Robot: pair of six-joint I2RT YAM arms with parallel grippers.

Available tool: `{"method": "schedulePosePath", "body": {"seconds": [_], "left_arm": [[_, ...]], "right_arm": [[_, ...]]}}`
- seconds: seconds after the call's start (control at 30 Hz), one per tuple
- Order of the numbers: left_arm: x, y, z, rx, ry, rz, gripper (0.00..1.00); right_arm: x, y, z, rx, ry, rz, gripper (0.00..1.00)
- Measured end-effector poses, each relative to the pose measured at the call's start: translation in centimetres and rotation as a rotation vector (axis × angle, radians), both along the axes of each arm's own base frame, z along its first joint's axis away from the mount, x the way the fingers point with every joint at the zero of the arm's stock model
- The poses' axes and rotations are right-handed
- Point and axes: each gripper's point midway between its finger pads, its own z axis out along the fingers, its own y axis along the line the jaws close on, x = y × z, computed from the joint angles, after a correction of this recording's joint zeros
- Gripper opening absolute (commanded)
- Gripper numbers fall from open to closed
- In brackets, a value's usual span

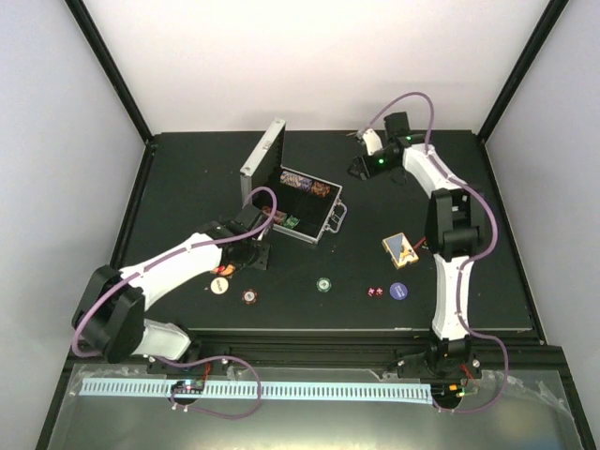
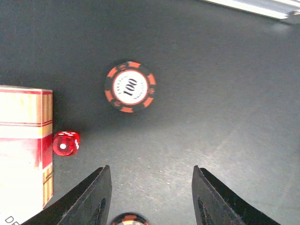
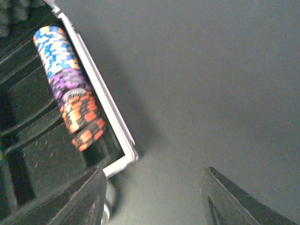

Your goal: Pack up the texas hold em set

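Note:
The silver briefcase (image 1: 323, 223) lies open mid-table, its ribbed lid (image 1: 263, 153) raised, with rows of chips (image 1: 302, 180) inside. My left gripper (image 1: 248, 251) is open and empty at the case's front left. Its wrist view shows the open gripper (image 2: 152, 171) over the mat, a black-and-orange "100" chip (image 2: 130, 87) ahead, a red die (image 2: 66, 143), a red-and-cream card box (image 2: 23, 140) and another chip (image 2: 129, 219) at the bottom edge. My right gripper (image 1: 366, 165) is open and empty behind the case's right side. In its wrist view the right gripper (image 3: 154, 176) is beside the case corner (image 3: 127, 157) and a chip row (image 3: 68, 101).
Loose on the mat in front of the case lie a cream chip (image 1: 218, 284), a maroon chip (image 1: 249, 297), a green chip (image 1: 324, 284), two red dice (image 1: 373, 292), a purple chip (image 1: 398, 290) and a card deck (image 1: 400, 248). The mat's front edge (image 1: 328, 330) is close by.

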Motion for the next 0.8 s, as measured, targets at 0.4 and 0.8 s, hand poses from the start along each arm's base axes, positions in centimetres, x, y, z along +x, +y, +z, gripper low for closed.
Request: {"method": "schedulePosePath", "body": {"seconds": [0.4, 0.8], "left_arm": [[2.5, 2.0, -4.2, 0.041, 0.098, 0.155, 0.42], [5.3, 1.5, -4.5, 0.023, 0.074, 0.185, 0.42]], "right_arm": [[3.1, 3.8, -6.4, -0.127, 0.055, -0.009, 0.40], [0.8, 5.9, -6.7, -0.229, 0.072, 0.110, 0.30]]}}
